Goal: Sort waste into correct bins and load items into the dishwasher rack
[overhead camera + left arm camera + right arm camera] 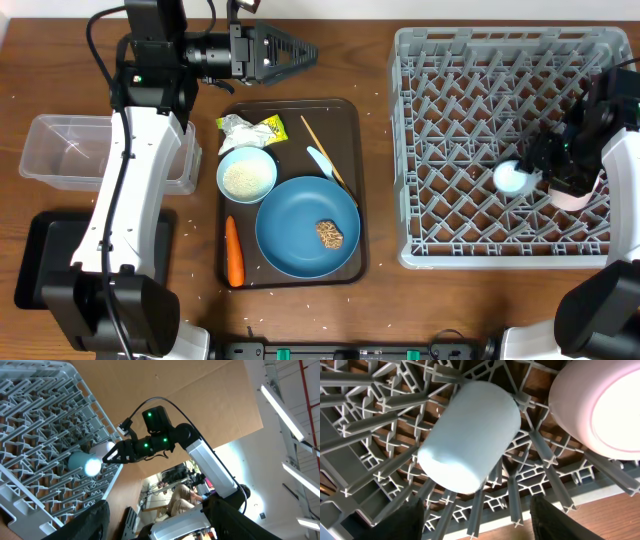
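The light blue cup (470,435) lies on its side on the pegs of the grey dishwasher rack (440,60), with the pale pink cup (600,405) beside it. My right gripper (477,522) hovers just off the blue cup (513,178), open and holding nothing. My left gripper (295,50) is open in the air beyond the brown tray's far edge, pointing toward the rack. On the tray are the wrapper (252,128), a bowl of rice (246,176), the blue plate (300,215) with a brown food lump (330,235), the carrot (233,252), chopsticks (322,147) and a blue utensil (320,163).
The clear tub (60,150) and black tray (45,265) sit at the left, partly under my left arm. The dark brown serving tray (350,120) lies mid-table. Rice grains dot the wood around it. The left wrist view shows my right arm (200,455) over the rack.
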`<state>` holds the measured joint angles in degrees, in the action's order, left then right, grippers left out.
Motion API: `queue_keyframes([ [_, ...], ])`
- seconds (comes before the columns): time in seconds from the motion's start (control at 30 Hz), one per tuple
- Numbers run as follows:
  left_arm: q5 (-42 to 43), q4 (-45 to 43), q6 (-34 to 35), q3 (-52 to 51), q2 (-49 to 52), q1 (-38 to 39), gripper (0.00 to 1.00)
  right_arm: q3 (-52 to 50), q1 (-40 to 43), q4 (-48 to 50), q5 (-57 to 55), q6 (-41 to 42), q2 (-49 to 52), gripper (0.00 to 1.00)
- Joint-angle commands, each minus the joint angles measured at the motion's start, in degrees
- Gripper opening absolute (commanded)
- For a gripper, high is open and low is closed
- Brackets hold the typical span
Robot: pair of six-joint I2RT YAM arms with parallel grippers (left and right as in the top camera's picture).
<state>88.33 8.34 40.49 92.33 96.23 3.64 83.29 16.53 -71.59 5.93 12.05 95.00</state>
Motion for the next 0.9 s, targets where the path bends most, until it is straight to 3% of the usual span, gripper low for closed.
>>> queue_keyframes([
  [0.0, 0.6, -0.3, -0.2, 0.3, -0.4, 0.0, 0.66, 1.7, -0.9, -0.2, -0.1, -1.0, -0.8, 0.57],
  [0.33, 0.0, -2.5, -0.1, 0.3, -0.5, -0.1, 0.66, 4.6, -0.9, 1.6, 10.6, -8.5, -3.5, 0.62],
  [0.53, -9.7, -1.0, -2.6, 0.3, -0.5, -1.1, 0.65, 6.3, -2.3, 6.8, 20.7, -13.0, -10.2, 0.66],
  [0.63, -23.7, 10.3, -8.5, 0.3, -0.5, -1.0, 0.6, 6.3, -3.2, 10.8, 22.5, -9.4, -14.1, 0.69],
  [0.77, -59.8, 32.0, -15.3, 0.3, -0.5, 1.2, 0.55, 6.3, -4.0, 14.0, 22.7, -1.6, -17.2, 0.72],
  [0.87, -76.5, 41.1, -19.5, 0.3, -0.5, 4.1, 0.54, 6.3, -5.1, 13.8, 23.2, -0.2, -17.7, 0.72],
])
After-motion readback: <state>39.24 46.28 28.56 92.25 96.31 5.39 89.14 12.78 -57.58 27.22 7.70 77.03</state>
